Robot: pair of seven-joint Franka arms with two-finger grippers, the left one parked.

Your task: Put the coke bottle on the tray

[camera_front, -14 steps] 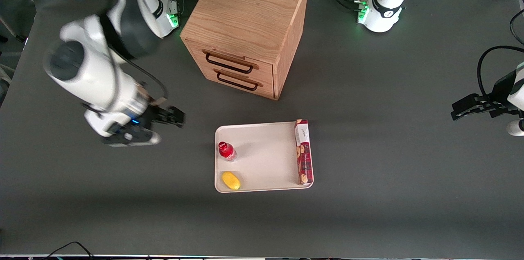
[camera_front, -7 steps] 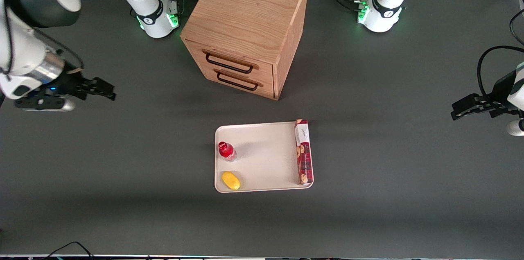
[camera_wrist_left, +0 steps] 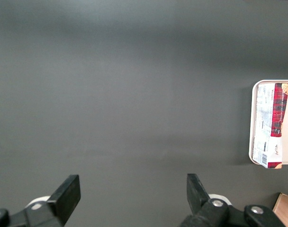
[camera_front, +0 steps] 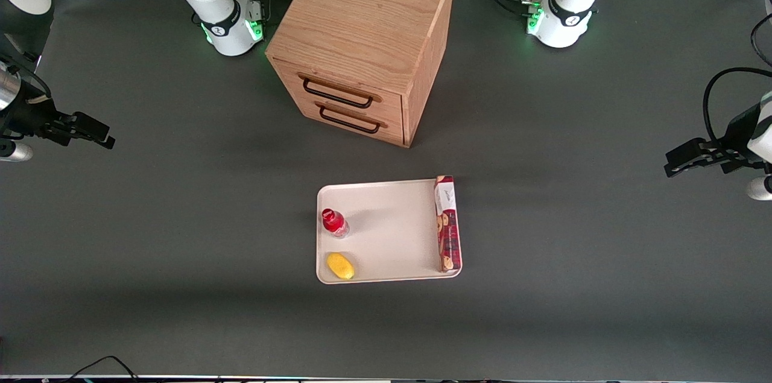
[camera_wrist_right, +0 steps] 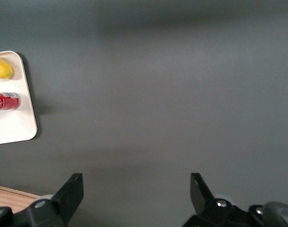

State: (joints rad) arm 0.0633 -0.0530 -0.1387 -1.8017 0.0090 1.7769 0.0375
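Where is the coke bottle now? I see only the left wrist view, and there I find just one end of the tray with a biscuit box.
Observer: The coke bottle stands upright on the tray, at the end toward the working arm.
Operator: Does the gripper hold it?
Observer: No, the gripper is open and empty, far off at the working arm's end of the table.
Operator: Is anything beside the bottle?
Observer: A lemon, nearer the front camera.

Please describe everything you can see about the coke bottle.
The coke bottle is small and red, with a red cap and a paler, silvery base. It stands upright on the cream tray, close to the rim at the working arm's end, with the lemon beside it, nearer the front camera, not touching. Nothing holds it: the tool is open, far off toward the working arm's end of the table.
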